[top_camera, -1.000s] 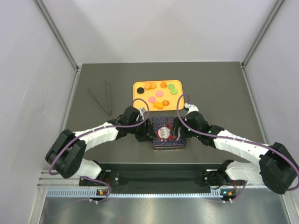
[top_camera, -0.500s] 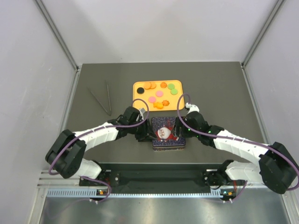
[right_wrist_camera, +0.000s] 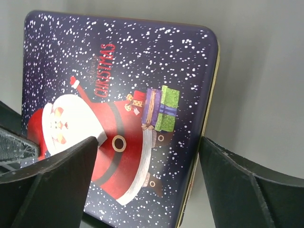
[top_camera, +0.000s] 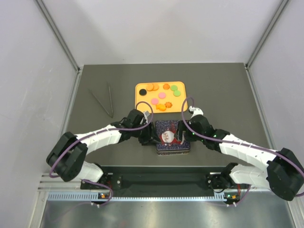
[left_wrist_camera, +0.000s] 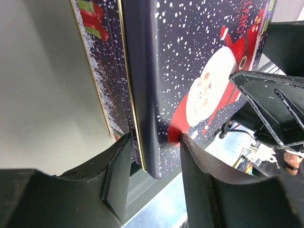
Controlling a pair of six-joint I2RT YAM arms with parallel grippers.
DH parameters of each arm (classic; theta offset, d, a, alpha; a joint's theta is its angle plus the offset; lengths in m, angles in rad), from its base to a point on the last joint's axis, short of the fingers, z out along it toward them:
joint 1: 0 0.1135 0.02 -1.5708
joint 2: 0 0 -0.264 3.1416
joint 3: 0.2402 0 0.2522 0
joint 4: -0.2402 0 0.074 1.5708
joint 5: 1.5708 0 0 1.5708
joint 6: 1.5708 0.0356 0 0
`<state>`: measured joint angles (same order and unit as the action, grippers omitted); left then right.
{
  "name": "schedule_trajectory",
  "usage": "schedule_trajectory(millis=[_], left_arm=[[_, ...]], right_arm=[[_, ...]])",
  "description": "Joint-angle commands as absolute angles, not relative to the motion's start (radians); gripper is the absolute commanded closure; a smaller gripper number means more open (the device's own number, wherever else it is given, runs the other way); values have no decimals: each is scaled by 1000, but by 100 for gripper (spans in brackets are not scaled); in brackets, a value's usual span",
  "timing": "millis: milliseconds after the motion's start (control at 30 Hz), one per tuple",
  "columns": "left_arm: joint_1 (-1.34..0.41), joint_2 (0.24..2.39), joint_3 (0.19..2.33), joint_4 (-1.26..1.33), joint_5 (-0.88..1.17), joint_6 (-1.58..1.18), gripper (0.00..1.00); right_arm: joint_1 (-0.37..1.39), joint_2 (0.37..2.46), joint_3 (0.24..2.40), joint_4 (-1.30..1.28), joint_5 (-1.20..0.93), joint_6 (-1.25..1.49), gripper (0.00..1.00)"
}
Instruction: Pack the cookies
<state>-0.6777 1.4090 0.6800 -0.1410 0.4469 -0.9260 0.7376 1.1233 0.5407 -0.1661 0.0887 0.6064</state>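
The cookies [top_camera: 161, 96], small orange, pink, green and black discs, lie on an orange tray [top_camera: 141, 103] at mid-table. In front of it sits a dark blue Christmas tin [top_camera: 172, 138] with a Santa lid. My left gripper [top_camera: 154, 135] is at the tin's left edge. In the left wrist view it [left_wrist_camera: 154, 142] is partly open around the lid [left_wrist_camera: 190, 57], whose edge stands off the base [left_wrist_camera: 102, 80]. My right gripper [top_camera: 183, 135] is open at the tin's right edge. In the right wrist view it [right_wrist_camera: 149, 147] straddles that side of the lid [right_wrist_camera: 142, 71].
Two thin dark sticks [top_camera: 105, 102] lie on the table to the left of the tray. Grey walls close in the table on the left, back and right. The arm bases and a metal rail run along the near edge.
The tin and both grippers have shifted slightly toward the right and the near edge. The cookies and tray have not moved.
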Motion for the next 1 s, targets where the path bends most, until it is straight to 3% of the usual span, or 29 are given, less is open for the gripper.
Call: schedule_trajectory(millis=[0,300,600,700,967], left_arm=[[-698,1405,713,-130,443,-916,52],[-696,1419,712,-156,477,-891,35],[-696,1440,713,-158,500,-887,34],[-693,1471,732,-164,502,-873,36],[-660,1572,799,-178,514,-839,53]], right_arm=[[769,1095,522,-235,40,580,13],[770,1085,500,-233,38,589,7],[770,1078,486,-230,20,595,11],[770,1075,471,-219,6,607,19],[778,1055,416,-149,-54,669,33]])
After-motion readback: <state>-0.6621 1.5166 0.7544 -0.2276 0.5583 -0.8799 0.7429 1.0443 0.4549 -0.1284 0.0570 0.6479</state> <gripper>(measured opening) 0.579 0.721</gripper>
